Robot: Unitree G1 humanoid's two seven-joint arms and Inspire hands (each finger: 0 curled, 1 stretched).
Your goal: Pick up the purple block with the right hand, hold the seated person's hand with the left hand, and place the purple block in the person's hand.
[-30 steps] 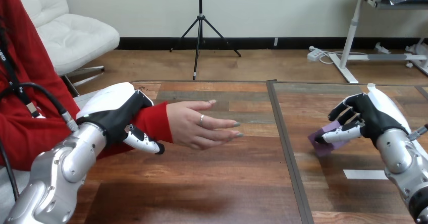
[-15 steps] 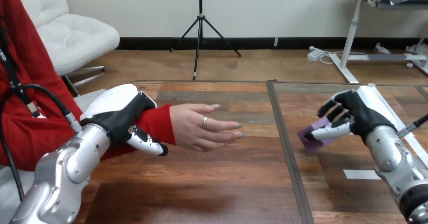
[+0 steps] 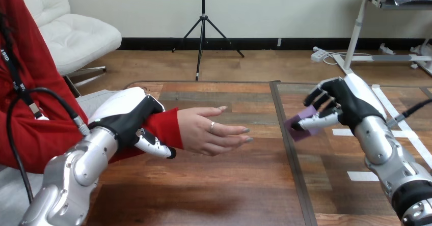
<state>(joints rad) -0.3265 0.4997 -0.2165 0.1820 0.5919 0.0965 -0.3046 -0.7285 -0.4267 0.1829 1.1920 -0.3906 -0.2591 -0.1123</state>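
Note:
The purple block [image 3: 301, 122] hangs above the table right of the centre seam, pinched between the thumb and curled fingers of my right hand [image 3: 342, 104]. The person's hand [image 3: 211, 131] reaches in from the left, held level over the table with its fingers pointing toward the block, a short gap away. My left hand [image 3: 130, 116] wraps the person's red-sleeved wrist [image 3: 164, 128], fingers curled over the top and thumb underneath.
The wooden table [image 3: 214, 185] has a dark seam [image 3: 286, 149] running front to back near its middle. White tape strips [image 3: 362, 175] lie on the right half.
My right hand has carried the purple block up and leftward, toward the person's fingertips. My left hand and the person's wrist have shifted slightly to the right.

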